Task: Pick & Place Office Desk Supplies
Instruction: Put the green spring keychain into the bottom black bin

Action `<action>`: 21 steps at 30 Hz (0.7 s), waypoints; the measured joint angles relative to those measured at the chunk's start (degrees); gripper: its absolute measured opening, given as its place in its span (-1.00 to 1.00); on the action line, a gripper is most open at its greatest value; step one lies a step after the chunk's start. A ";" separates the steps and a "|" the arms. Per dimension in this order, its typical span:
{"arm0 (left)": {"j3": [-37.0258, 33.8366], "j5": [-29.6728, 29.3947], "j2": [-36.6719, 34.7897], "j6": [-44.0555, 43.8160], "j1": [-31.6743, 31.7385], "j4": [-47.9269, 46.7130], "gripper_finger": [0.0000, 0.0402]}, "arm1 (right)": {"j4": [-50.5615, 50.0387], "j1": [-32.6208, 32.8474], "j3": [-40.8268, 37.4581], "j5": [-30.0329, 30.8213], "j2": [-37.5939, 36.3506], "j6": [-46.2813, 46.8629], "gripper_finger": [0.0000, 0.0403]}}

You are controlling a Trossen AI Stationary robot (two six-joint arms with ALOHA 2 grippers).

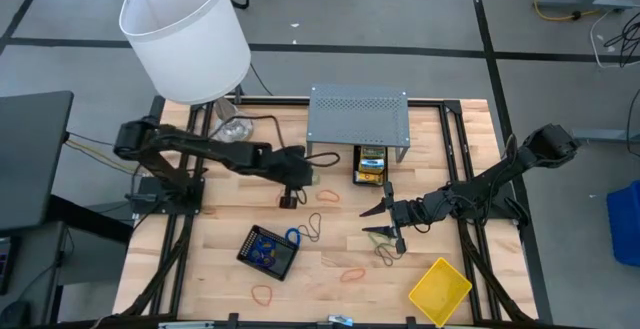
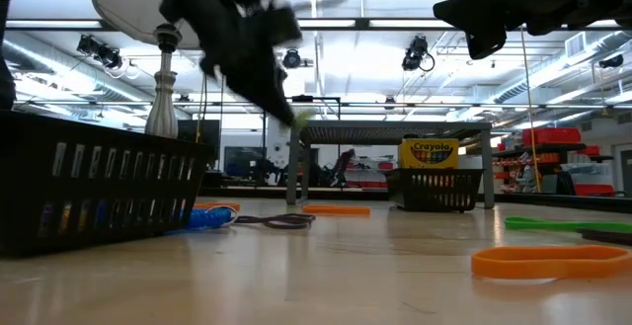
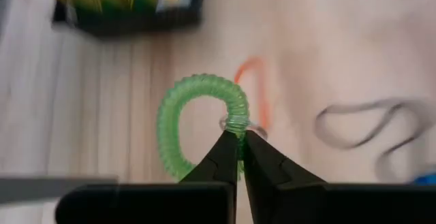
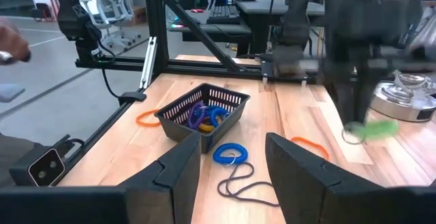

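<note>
- Two arms work over the wooden table (image 1: pixel 200 279); the left gripper (image 3: pixel 238 146) sits at centre frame in the high view, fingers pressed together on a green coiled loop (image 3: pixel 197 118), pinching it at one side so the coil hangs free above the wood.
- The right gripper (image 1: pixel 385 221) waits right of centre, fingers spread and holding nothing.
- The likely goal is the black mesh tray (image 1: pixel 268 252), lower left of centre, already holding coloured loops, with a blue loop (image 1: pixel 293 236) just beside its rim.
- A second mesh tray with a crayon box (image 1: pixel 371 162) stands by the grey shelf (image 1: pixel 358 114), just right of the left gripper.
- To do this step well, the left arm should probably keep the pinch firm, since the springy coil could slip or swing, and carry it high enough to clear the tray wall.
- Releasing only when the whole coil hangs over the tray's middle would keep it from catching on the rim.
- An orange loop (image 3: pixel 255 91) lies on the wood below the coil.
</note>
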 joint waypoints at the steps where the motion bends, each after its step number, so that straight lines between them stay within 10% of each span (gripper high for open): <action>1: 0.00 1.19 -1.33 -0.55 -0.67 -0.03 -0.95 | 0.00 0.00 0.00 0.00 0.00 -0.01 -0.15; 14: -0.30 14.02 -12.28 -9.22 -12.82 3.16 -0.95 | -0.33 0.00 0.00 -0.01 0.00 -0.03 -0.15; 21: -6.95 12.32 -12.44 -11.17 -21.54 33.03 -0.95 | -0.52 0.04 0.00 -0.02 0.00 -0.04 -0.15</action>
